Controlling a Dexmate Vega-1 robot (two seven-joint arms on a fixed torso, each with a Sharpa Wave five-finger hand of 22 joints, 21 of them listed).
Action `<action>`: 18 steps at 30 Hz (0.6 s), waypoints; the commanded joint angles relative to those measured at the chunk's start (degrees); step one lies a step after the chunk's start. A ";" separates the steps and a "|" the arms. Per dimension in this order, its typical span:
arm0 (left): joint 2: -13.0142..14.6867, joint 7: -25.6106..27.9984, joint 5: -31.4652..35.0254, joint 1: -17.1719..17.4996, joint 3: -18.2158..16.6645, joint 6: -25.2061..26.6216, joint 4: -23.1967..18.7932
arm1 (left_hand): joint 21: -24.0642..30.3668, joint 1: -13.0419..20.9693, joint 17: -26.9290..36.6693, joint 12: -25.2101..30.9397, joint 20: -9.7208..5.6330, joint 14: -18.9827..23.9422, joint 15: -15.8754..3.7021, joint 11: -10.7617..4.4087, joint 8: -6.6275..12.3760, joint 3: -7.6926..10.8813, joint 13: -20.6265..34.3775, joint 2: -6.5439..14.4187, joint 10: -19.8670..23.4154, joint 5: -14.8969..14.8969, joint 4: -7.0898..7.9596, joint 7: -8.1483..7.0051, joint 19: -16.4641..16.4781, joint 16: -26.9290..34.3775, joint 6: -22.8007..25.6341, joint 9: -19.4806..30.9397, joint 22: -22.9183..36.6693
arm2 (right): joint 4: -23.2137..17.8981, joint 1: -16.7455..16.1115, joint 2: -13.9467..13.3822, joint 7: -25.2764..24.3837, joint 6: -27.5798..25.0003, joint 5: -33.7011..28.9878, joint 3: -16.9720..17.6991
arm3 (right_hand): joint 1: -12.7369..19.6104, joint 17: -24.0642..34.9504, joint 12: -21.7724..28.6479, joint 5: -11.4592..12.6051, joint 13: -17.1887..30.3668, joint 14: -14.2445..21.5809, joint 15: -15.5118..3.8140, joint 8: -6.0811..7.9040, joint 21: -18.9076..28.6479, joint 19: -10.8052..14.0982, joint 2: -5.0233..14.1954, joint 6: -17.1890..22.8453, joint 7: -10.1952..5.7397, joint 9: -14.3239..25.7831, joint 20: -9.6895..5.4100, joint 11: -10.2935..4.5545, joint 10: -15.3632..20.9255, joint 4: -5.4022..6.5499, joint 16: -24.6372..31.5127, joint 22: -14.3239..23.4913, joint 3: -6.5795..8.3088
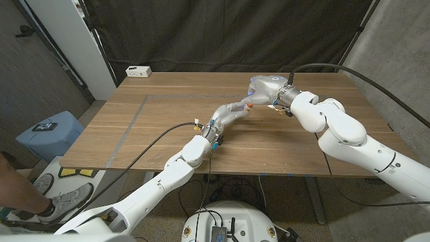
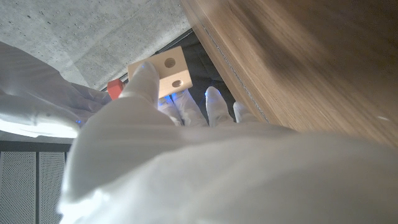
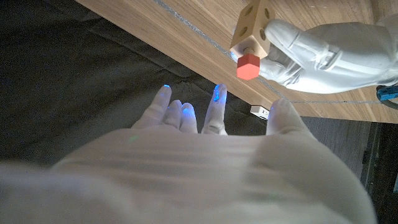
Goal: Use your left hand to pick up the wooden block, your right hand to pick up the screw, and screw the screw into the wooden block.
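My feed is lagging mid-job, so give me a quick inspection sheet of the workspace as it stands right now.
Surface: wooden table, pale tape lines on it.
Job's things: wooden block held up by the left hand; red-headed screw sits in the block.
Clutter: white box at the far edge.
Hands: right hand holds nothing, fingers apart.
Cables: black cable across the table.
Surroundings: black curtain; a person's shoe.

A wooden surface (image 1: 168, 134) with pale tape lines (image 1: 134, 117) marked across its left part carries a small white box (image 1: 138, 70) at its far left corner.
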 commanded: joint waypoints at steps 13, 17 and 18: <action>-0.61 -0.08 -0.09 -0.98 0.16 -0.17 1.48 | 0.48 0.05 0.22 0.25 0.43 0.50 -4.49 0.08 0.40 0.70 0.20 0.39 0.45 0.37 0.01 -0.12 -0.13 -0.22 0.46 0.05 0.14 | 1.62 0.46 -2.88 -0.35 6.64 2.51 1.54 | 6.10 -0.18 -0.13 0.64 0.40 -1.28 -0.71 -2.74 0.37 -0.14 -0.29 -2.54 -5.90 0.18 -0.12 -2.05 -2.25 -2.27 0.27 -0.02 2.29; -0.80 0.09 0.09 -1.10 0.26 -0.33 1.67 | 0.48 0.04 0.22 0.27 0.48 0.49 -4.48 0.06 0.39 0.74 0.21 0.38 0.49 0.37 0.00 0.00 -0.13 -0.23 0.44 0.05 0.14 | 2.17 0.72 -3.36 -0.45 8.16 2.61 1.70 | 7.49 -0.22 -0.15 0.55 0.45 -1.52 -1.11 -3.21 0.41 -0.08 -0.74 -2.88 -7.46 0.20 -0.19 -2.93 -2.86 -2.42 0.25 -0.03 2.73; -0.89 0.10 0.15 -1.17 0.33 -0.27 1.69 | 0.48 0.03 0.23 0.27 0.49 0.47 -4.48 0.05 0.40 0.74 0.21 0.38 0.50 0.37 0.01 0.04 -0.13 -0.24 0.45 0.05 0.14 | 2.33 0.90 -3.56 -0.30 8.54 2.45 1.69 | 7.96 -0.24 -0.16 0.50 0.47 -1.61 -1.24 -3.41 0.42 -0.06 -0.92 -3.09 -8.02 0.21 -0.19 -3.06 -3.07 -2.46 0.23 -0.03 2.88</action>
